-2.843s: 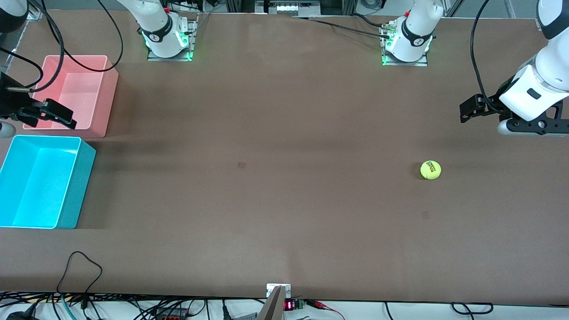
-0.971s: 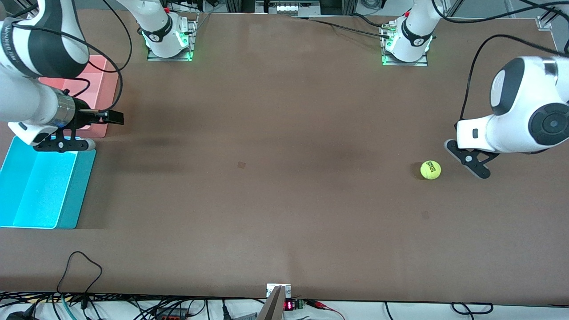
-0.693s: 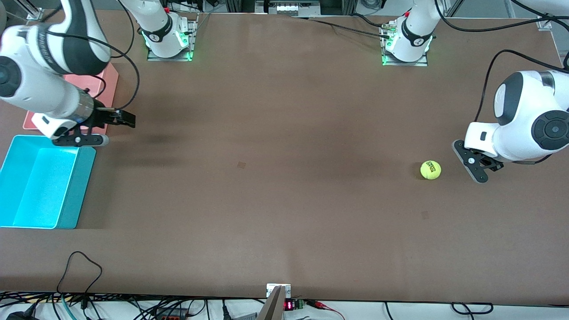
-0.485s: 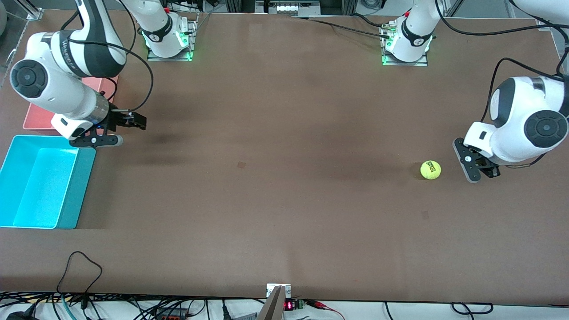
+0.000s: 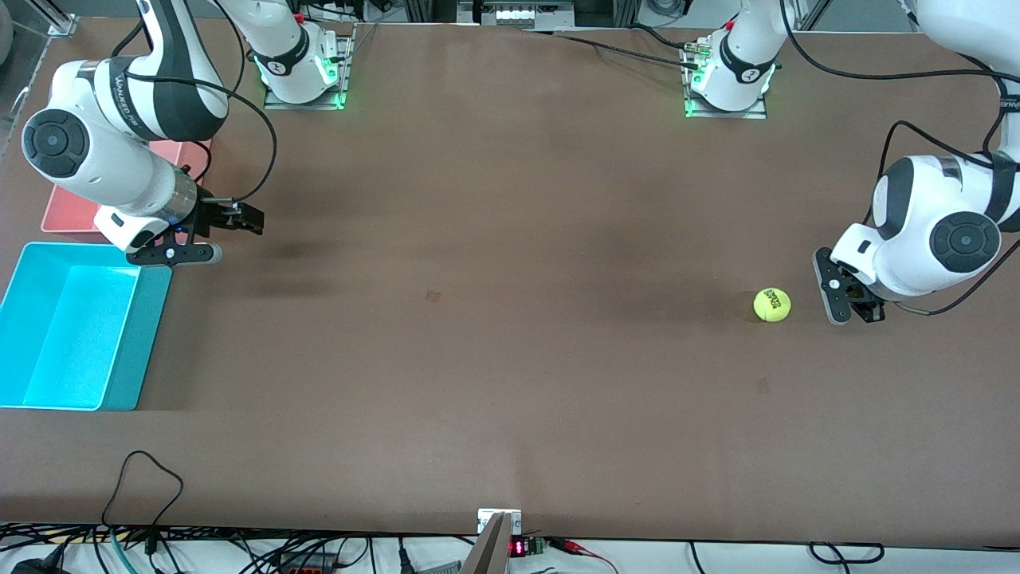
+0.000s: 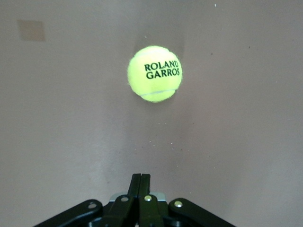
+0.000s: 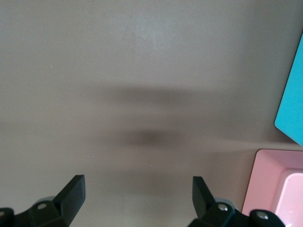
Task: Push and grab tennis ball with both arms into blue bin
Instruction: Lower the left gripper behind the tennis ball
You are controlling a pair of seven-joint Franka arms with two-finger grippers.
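Tennis ball [image 5: 771, 304] on bare mid-table, left end effector [image 5: 846, 299] pinched together beside it, right end effector [image 5: 239, 218] spread near blue bin [image 5: 135, 335]

- Front cam sat high, faced both arm bases, covered the whole table [image 5: 510, 199].
- Left wrist cam looked down close at the tennis ball [image 6: 155, 73], shared with front [image 5: 771, 304].
- Right wrist cam looked down, caught blue bin [image 7: 292, 104] and pink bin [image 7: 277, 187] corners.

The right arm [image 5: 103, 159] hid most of the pink bin [image 5: 68, 214]; the frame edge cut the blue bin [image 7: 291, 101].
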